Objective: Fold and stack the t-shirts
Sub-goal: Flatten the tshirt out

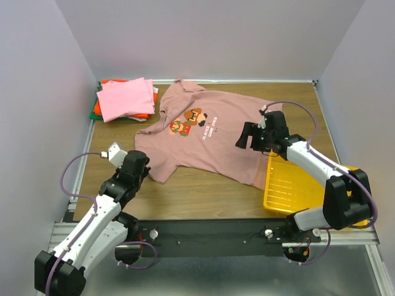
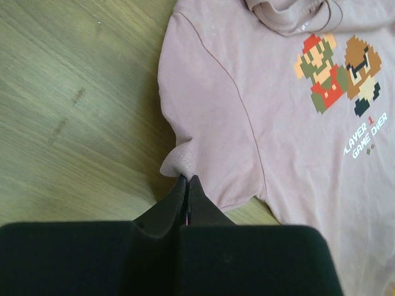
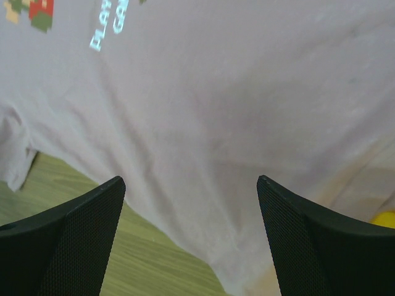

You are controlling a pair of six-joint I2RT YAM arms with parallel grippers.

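Observation:
A dusty mauve-pink t-shirt (image 1: 210, 139) lies spread flat on the wooden table, its pixel-art print (image 2: 336, 71) and white text facing up. My left gripper (image 1: 145, 166) is shut on the hem of the shirt's sleeve (image 2: 180, 159), which bunches up at the closed fingertips (image 2: 187, 180). My right gripper (image 1: 245, 137) hovers open over the shirt's lower right part (image 3: 203, 105), with nothing between its fingers. At the back left sits a stack of folded t-shirts (image 1: 126, 98): bright pink on top, orange-red and green below.
A yellow plastic tray (image 1: 296, 185) lies at the right front, with the shirt's hem corner lying against its left edge. Grey walls enclose the table on three sides. Bare wood (image 2: 68, 105) shows to the left of the sleeve.

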